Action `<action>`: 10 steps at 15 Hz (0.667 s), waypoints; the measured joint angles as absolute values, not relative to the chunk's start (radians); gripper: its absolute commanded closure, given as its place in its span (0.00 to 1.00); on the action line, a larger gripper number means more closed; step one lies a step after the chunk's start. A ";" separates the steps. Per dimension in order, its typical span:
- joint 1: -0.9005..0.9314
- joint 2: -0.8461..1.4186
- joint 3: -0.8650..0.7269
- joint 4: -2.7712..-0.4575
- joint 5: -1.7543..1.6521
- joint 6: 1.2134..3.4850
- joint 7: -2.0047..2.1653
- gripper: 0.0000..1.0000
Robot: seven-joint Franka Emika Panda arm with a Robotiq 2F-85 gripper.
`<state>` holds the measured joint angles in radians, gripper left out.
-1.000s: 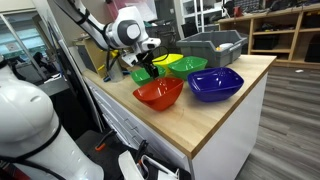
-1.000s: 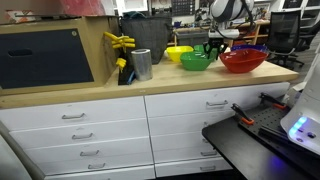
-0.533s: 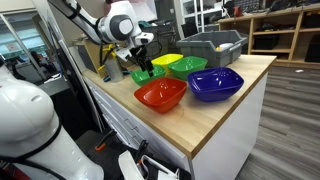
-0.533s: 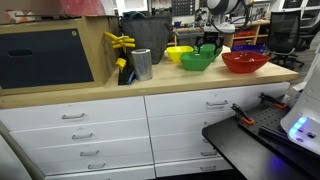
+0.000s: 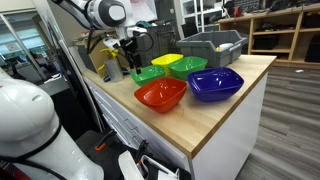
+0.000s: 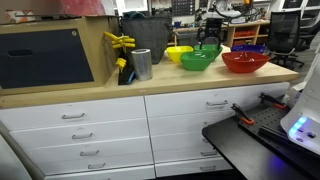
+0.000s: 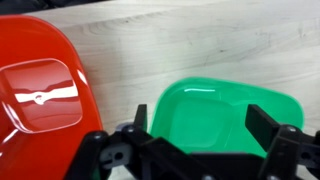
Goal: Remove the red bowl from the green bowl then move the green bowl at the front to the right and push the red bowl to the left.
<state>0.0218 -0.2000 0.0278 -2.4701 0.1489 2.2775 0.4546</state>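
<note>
The red bowl [image 5: 160,94] sits on the wooden counter near its front edge; it also shows in the other exterior view [image 6: 245,61] and at the left of the wrist view [image 7: 40,95]. A green bowl [image 5: 148,73] stands empty beside it, seen from above in the wrist view [image 7: 225,115]. A second green bowl [image 5: 188,67] sits further back. In an exterior view one green bowl [image 6: 197,61] shows in front. My gripper [image 5: 128,58] hangs open and empty above the near green bowl, its fingers [image 7: 200,125] wide apart and touching nothing.
A larger blue bowl [image 5: 216,84] sits beside the red one, a yellow bowl [image 5: 166,60] behind the green ones, and a grey bin [image 5: 212,44] at the back. A metal cup [image 6: 141,64] and yellow clamps [image 6: 120,42] stand along the counter.
My gripper has risen from down at the near green bowl to well above it, empty. The red bowl has shifted slightly; the other bowls stay where they were.
</note>
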 measured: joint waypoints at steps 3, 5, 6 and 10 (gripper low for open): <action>-0.016 -0.251 0.013 -2.463 0.098 2.135 0.454 0.34; -0.060 -0.274 -0.002 -2.456 0.021 2.073 0.454 0.51; -0.084 -0.281 -0.011 -2.455 -0.018 2.053 0.454 0.58; -0.160 -0.283 -0.052 -2.458 -0.127 2.038 0.454 0.88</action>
